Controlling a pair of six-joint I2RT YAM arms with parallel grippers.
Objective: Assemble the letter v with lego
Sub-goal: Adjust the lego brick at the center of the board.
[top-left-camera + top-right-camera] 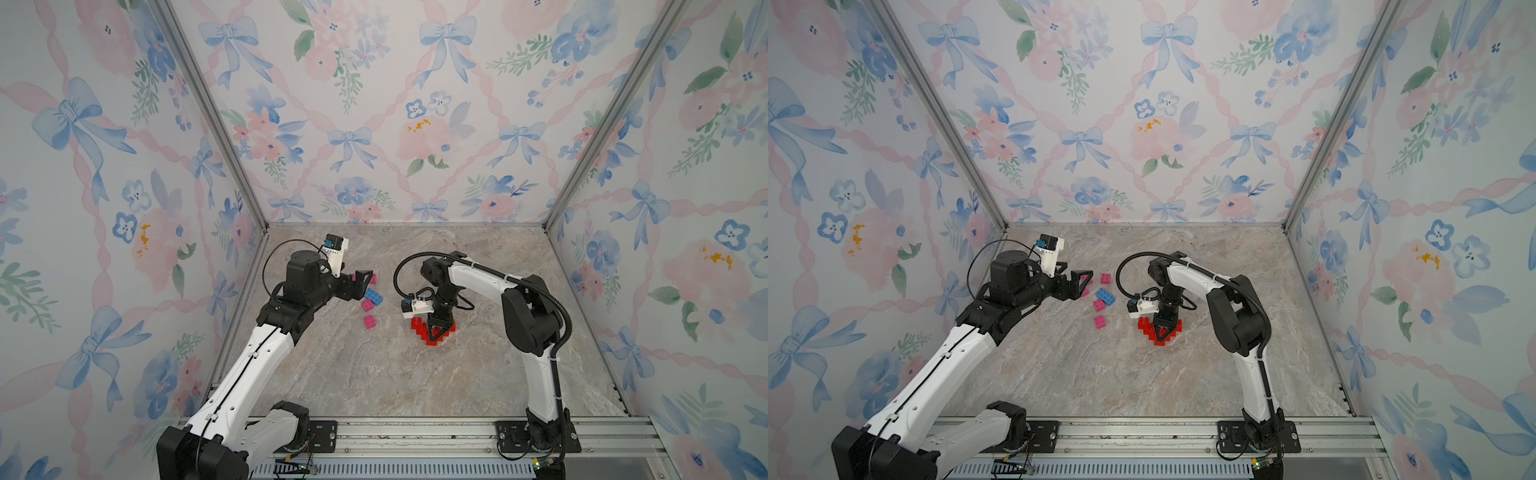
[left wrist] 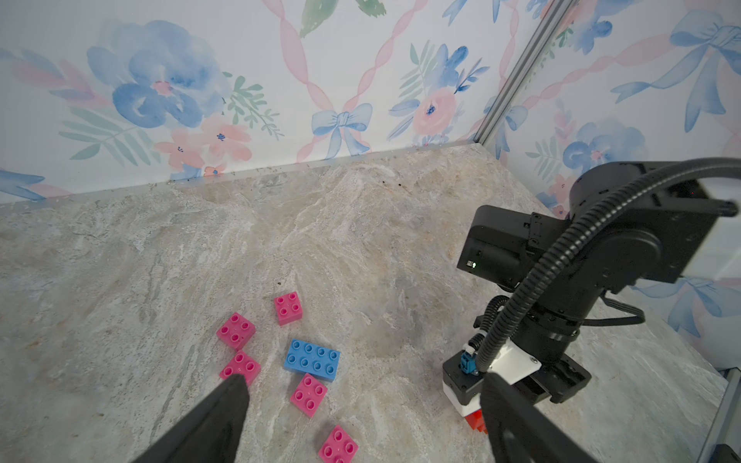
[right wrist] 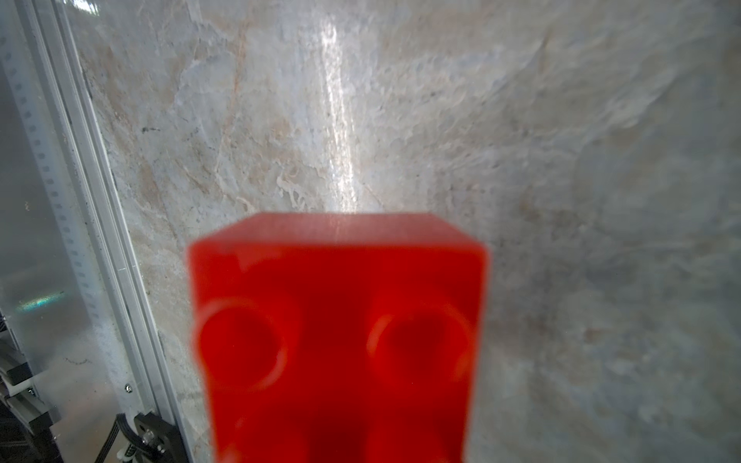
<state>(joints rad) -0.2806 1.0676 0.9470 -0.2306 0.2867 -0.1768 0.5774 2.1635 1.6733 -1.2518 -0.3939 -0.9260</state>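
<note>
A stepped stack of red lego bricks stands on the marble table right of centre. My right gripper points down at a slant onto it, its fingers closed on a red brick at the stack's middle. That red brick fills the lower middle of the right wrist view, blurred, and hides the fingers. To the left lie a blue brick and several pink bricks. My left gripper hovers open above the pink ones, holding nothing.
Floral walls close the table on three sides, with metal corner posts. An aluminium rail with the arm bases runs along the front. The right arm's forearm and cable hose rise beside the red stack.
</note>
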